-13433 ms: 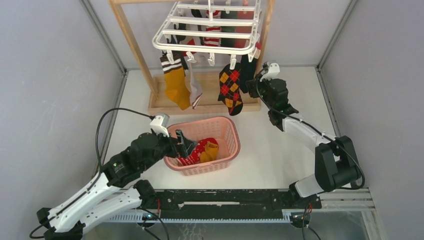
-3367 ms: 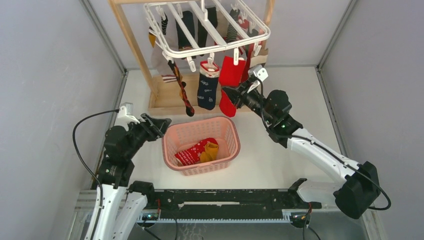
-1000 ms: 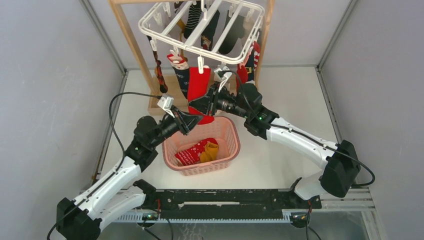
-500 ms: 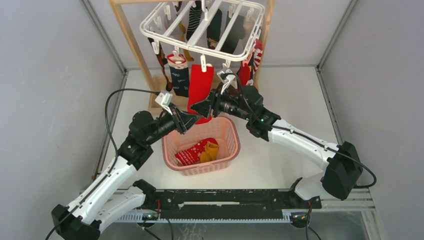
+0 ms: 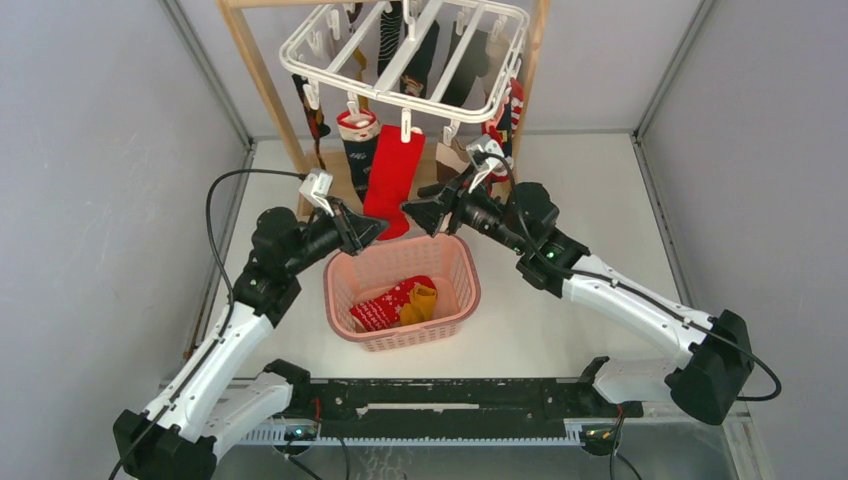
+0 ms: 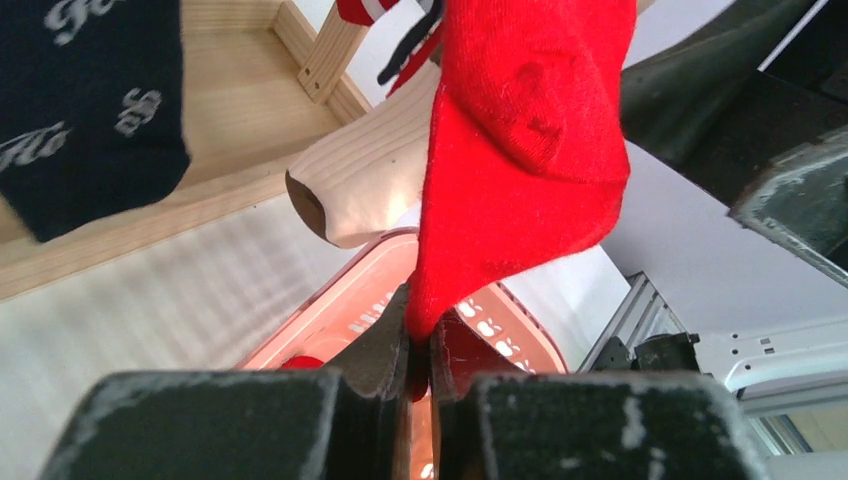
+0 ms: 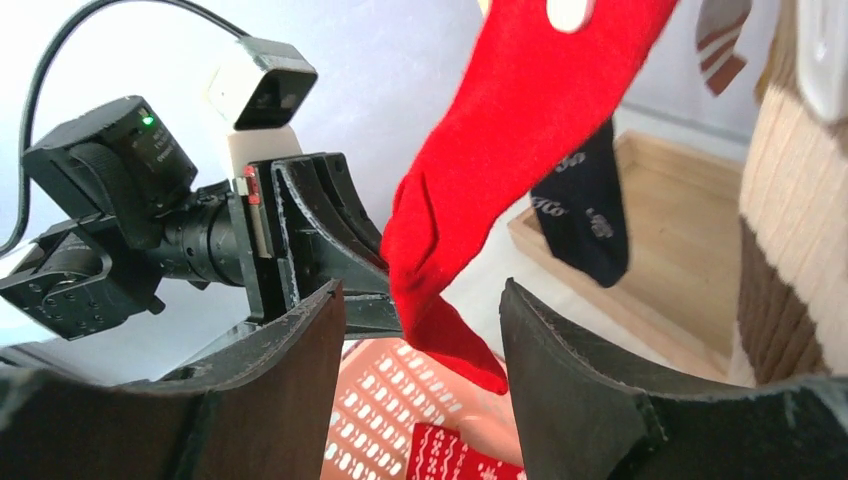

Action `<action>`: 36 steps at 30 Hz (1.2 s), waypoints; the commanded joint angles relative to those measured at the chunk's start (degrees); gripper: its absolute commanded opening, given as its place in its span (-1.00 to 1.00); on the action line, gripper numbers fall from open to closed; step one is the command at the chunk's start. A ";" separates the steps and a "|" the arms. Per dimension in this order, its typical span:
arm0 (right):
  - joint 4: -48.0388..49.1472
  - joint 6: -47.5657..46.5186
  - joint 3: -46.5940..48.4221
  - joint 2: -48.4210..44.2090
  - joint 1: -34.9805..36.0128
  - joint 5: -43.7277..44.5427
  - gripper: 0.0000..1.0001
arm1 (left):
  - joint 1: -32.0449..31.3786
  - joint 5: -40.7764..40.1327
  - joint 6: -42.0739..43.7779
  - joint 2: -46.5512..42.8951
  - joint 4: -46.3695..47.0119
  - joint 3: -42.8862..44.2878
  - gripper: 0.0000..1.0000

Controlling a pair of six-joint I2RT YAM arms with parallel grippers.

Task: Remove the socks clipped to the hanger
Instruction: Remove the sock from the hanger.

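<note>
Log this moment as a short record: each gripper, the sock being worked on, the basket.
left gripper: shut on the heel side of the red sock
right gripper: open, facing the red sock, holding nothing
red sock: hanging, cuff clipped to the hanger
basket: below the sock, holds a red patterned sock and a yellow sock

Plain red sock [image 5: 391, 180], pink basket [image 5: 468, 285] — white hanger [image 5: 413, 42]

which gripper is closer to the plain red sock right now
Left. The left gripper is shut on the heel side of the red sock; the right gripper sits open just beside the toe, not gripping it.
</note>
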 commanded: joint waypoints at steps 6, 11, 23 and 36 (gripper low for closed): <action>9.00 -5.54 -0.07 -4.00 1.25 6.83 0.19 | 2.57 3.86 -3.22 1.40 2.62 5.48 -0.78; 10.48 -9.26 1.60 -3.61 2.78 11.75 0.15 | 3.62 4.63 -3.61 2.52 2.34 6.70 -0.77; 18.46 -10.29 3.15 0.93 1.28 12.33 0.07 | 11.52 7.75 -8.30 5.21 2.07 10.14 -0.75; 27.42 -7.49 6.68 9.03 0.86 14.12 0.07 | 20.05 12.94 -14.39 9.35 6.31 11.64 -0.74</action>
